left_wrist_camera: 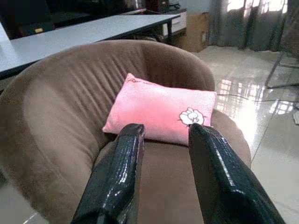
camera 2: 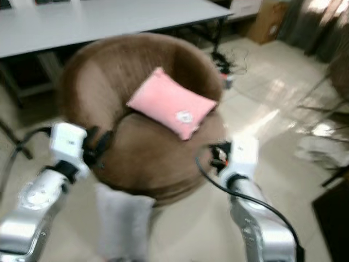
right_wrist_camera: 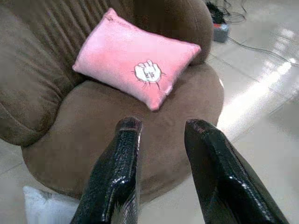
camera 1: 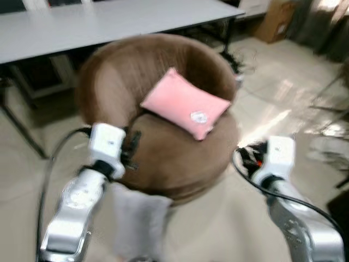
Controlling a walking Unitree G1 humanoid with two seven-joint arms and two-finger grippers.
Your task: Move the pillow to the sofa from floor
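A pink pillow (camera 1: 185, 106) with a small white print lies on the seat of the round brown sofa (camera 1: 163, 158), leaning on its backrest. A pale grey pillow (camera 1: 139, 218) lies on the floor against the sofa's front, between my two arms. My left gripper (camera 1: 131, 150) hovers at the sofa's front left edge, open and empty, its fingers (left_wrist_camera: 124, 158) pointing toward the pink pillow (left_wrist_camera: 159, 109). My right gripper (camera 1: 248, 155) is at the sofa's front right edge, also open and empty (right_wrist_camera: 163, 123), a short way off the pink pillow (right_wrist_camera: 135, 60).
A long grey table (camera 1: 109, 22) stands right behind the sofa. Cables and a power strip (camera 1: 240, 60) lie on the shiny tiled floor at the right, with a cardboard box (camera 1: 275, 22) beyond. A dark object (camera 1: 341, 213) sits at the right edge.
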